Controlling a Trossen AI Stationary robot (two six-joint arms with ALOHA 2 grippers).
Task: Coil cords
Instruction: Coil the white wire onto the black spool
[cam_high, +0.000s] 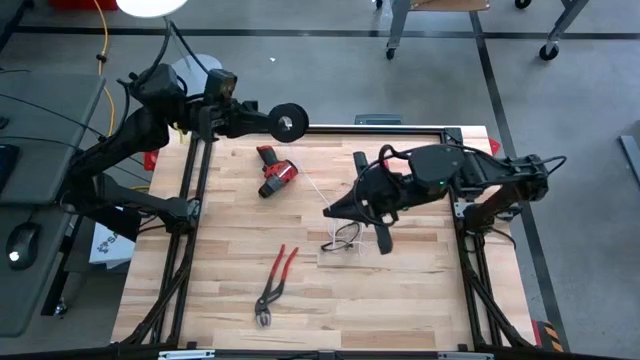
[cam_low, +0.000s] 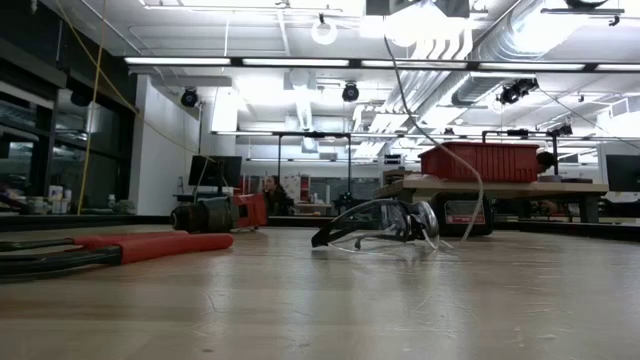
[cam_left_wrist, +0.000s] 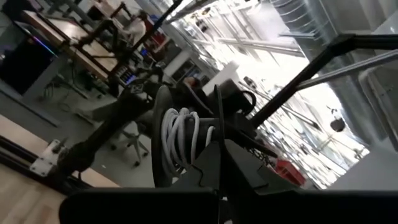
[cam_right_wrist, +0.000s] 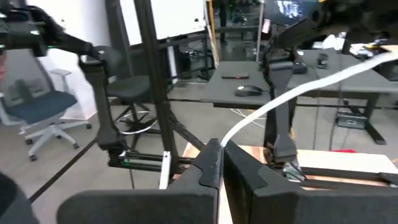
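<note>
High view. I log a pale butcher-block desk (cam_high: 400, 290) in a black frame. Left claw (cam_high: 268, 119) is raised at the far edge near the far-left corner, pressed onto a round black spool (cam_high: 290, 121), a flat disc with a light hub. Right claw (cam_high: 335, 211) is raised near the desk's centre. A thin white cord (cam_high: 318, 192), limp and string-like, runs from that claw toward the spool. Beside the claw, clear safety glasses (cam_high: 345, 237) with dark arms. Toward the far edge, a red and black drill (cam_high: 274, 171). Toward the near edge, red-handled pliers (cam_high: 273, 284), metal jaws.

Low view. Wood grain fills the foreground. I see the cord (cam_low: 440, 130) drop in a curve from above to the desk beside the glasses (cam_low: 385, 222). Pliers handles (cam_low: 150, 245) and the drill (cam_low: 210, 214) lie on the picture's left.

Left wrist view. My left claw (cam_left_wrist: 217, 155) pinches the spool (cam_left_wrist: 163, 140) by its rim; several turns of smooth white cord (cam_left_wrist: 183, 134) are wound round its core, between the dark flanges.

Right wrist view. My right claw (cam_right_wrist: 221, 149) is pressed together on the cord (cam_right_wrist: 298, 90), which leaves the matte black fingertips and curves away.
</note>
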